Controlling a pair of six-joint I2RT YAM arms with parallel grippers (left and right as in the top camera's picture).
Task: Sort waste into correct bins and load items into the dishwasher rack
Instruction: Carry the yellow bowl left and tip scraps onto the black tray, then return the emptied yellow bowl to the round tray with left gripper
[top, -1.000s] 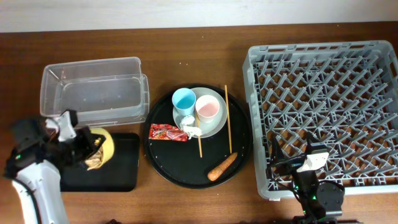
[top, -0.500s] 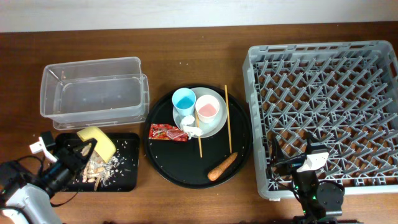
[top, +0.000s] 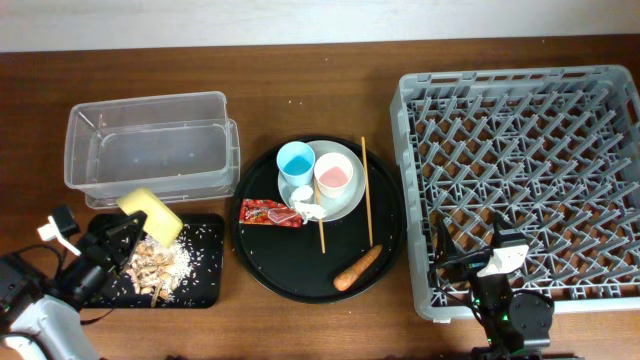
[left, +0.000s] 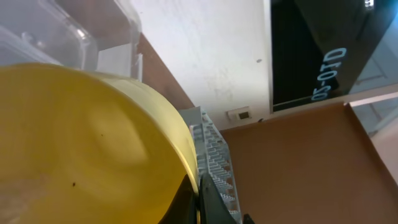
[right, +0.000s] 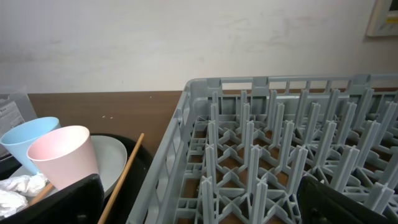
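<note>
Step in hand: emptying the yellow bowl (top: 152, 213) of food scraps (top: 160, 265) into the black shallow tray (top: 205, 290) at the table's front-left corner.
Left fingers (top: 118, 238): pinching the bowl's rim. The bowl is tilted on edge over the rear part of the tray.
Right fingers (right: 62, 202): spread and holding nothing, over the front edge of the dishwasher rack (top: 520, 150) at the table's right edge.
Technique: keep the bowl's mouth inside the tray outline and clear of the clear tub (top: 150, 150) just behind it. Rotate slowly, since the smooth rim will probably slip. Whether scraps remain inside the bowl cannot be told.
Scrap spread: one pile, with loose grains toward the tray's right side.
Count, dishes: bowl 1; light blue cup (top: 296, 160) 1; pink cup (top: 334, 174) 1; grey plate (top: 345, 205) 1; chopsticks (top: 365, 190) 2.
Count, waste: red wrapper (top: 262, 212) 1; tissue (top: 308, 211) 1; carrot piece (top: 358, 268) 1.
Count, containers: tub 1; shallow tray 1; round black tray (top: 270, 260) 1; rack 1.
</note>
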